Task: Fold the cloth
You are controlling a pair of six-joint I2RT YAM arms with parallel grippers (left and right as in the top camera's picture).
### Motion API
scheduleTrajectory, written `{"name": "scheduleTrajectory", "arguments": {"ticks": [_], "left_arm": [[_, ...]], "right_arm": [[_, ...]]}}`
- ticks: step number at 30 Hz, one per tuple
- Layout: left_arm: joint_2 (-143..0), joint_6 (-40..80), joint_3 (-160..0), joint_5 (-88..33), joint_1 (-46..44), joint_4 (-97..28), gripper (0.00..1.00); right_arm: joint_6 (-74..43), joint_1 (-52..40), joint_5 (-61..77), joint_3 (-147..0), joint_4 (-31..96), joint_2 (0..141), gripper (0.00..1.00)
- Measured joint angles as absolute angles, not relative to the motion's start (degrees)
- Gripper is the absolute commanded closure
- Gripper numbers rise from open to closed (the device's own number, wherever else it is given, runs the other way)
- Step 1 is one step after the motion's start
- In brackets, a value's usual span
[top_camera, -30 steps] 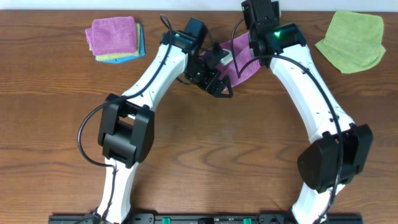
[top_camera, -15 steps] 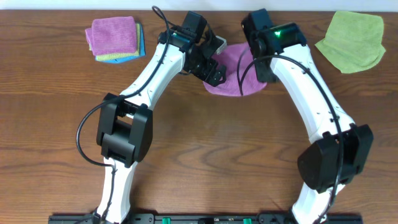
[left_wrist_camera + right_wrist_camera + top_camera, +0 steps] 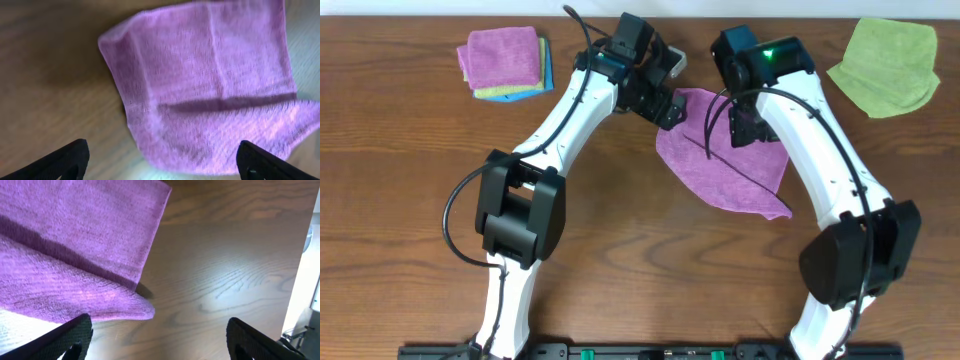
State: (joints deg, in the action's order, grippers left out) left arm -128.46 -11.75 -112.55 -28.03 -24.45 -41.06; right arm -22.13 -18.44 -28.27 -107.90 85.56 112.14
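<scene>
The purple cloth (image 3: 720, 160) lies spread on the wooden table between my two arms, with a crease running across it. In the left wrist view the cloth (image 3: 210, 85) shows one edge lapped over in a soft ridge. My left gripper (image 3: 662, 100) hovers at the cloth's back-left corner, open (image 3: 162, 167), gripping nothing. Over the cloth's back-right part, my right gripper (image 3: 745, 125) is open (image 3: 160, 342) too. The cloth (image 3: 75, 245) ends just left of its gap, with bare wood between the fingers.
A stack of folded cloths (image 3: 505, 62), purple on top, sits at the back left. A lime-green cloth (image 3: 885, 65) lies at the back right. The table's far edge runs just behind both grippers.
My right gripper has opened and let go of the cloth. The cloth went from a bunched lump to a spread sheet reaching toward the front right. The left gripper moved slightly toward the table's far edge.
</scene>
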Motion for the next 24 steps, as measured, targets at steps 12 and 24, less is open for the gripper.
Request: {"name": "scheduleTrajectory", "arguments": {"ticks": [12,24], "left_arm": [[-130.8,-7.8,-112.6,-31.6,-24.4,-27.5,0.05],[-137.6,3.2,-112.6,-42.0,-17.9,-13.7,0.05]], "right_arm": [[-17.5,-11.3,-21.5,-100.1,67.6,112.1,0.22],[-11.9,-1.9,-10.0,-89.8,55.3,112.1,0.21]]}}
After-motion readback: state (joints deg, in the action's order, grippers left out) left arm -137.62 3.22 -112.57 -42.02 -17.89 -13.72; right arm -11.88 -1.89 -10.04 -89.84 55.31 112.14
